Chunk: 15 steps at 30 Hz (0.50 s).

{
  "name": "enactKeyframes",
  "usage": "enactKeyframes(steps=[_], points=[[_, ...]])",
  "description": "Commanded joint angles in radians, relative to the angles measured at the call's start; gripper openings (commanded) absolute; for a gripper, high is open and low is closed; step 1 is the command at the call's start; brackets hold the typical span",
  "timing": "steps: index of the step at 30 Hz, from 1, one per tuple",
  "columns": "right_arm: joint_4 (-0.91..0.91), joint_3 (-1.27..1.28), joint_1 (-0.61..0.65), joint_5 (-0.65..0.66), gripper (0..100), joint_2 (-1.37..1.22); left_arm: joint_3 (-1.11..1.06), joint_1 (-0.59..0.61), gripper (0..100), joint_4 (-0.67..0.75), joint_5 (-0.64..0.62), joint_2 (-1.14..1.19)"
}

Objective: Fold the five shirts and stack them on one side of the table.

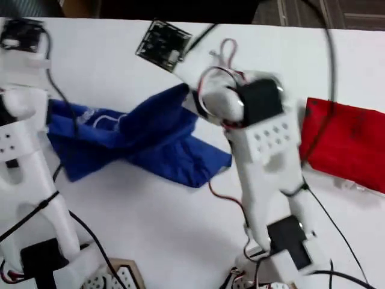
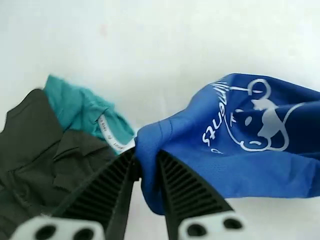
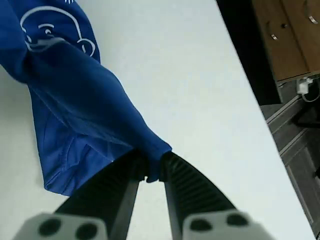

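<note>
The white worktop (image 1: 180, 229) looks pretty slick. The blue shirt (image 1: 144, 141) is bunched across the middle of it, strung between both arms. The red shirt (image 1: 349, 141) sits folded flat off to one side, apart from it. A dark shirt (image 2: 35, 145) and a teal shirt (image 2: 75, 107) are heaped just beside the blue one's other end.

The left claw (image 2: 147, 167) is clamped on a bunched blue edge, and the right claw (image 3: 150, 167) is pinching just a thin corner. My worry is that the corner slips out if the arms pull apart too hard, or the left end drags that heap along.
</note>
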<state>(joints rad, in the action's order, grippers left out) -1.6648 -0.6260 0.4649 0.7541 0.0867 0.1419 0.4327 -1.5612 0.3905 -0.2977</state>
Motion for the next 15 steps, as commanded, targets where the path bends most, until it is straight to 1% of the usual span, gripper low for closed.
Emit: enactKeyframes(steps=[1, 4, 7, 11, 15], points=[[-0.007, -0.044, -0.035, 0.008, 2.1, 0.148, 0.079, -0.071, 3, -0.003, 0.003, -0.101], [-0.002, -0.044, -0.084, 0.008, 2.1, 0.24, 0.143, -0.126, 3, 0.003, 0.006, -0.196], [0.013, -0.046, -0.154, 0.009, 2.0, 0.334, 0.163, -0.164, 3, 0.003, 0.008, -0.293], [0.045, -0.046, -0.251, 0.018, 2.0, 0.44, 0.136, -0.16, 3, 0.009, 0.008, -0.373], [0.064, -0.044, -0.295, 0.101, 2.0, 0.507, 0.053, -0.16, 3, 0.046, 0.009, -0.439]])
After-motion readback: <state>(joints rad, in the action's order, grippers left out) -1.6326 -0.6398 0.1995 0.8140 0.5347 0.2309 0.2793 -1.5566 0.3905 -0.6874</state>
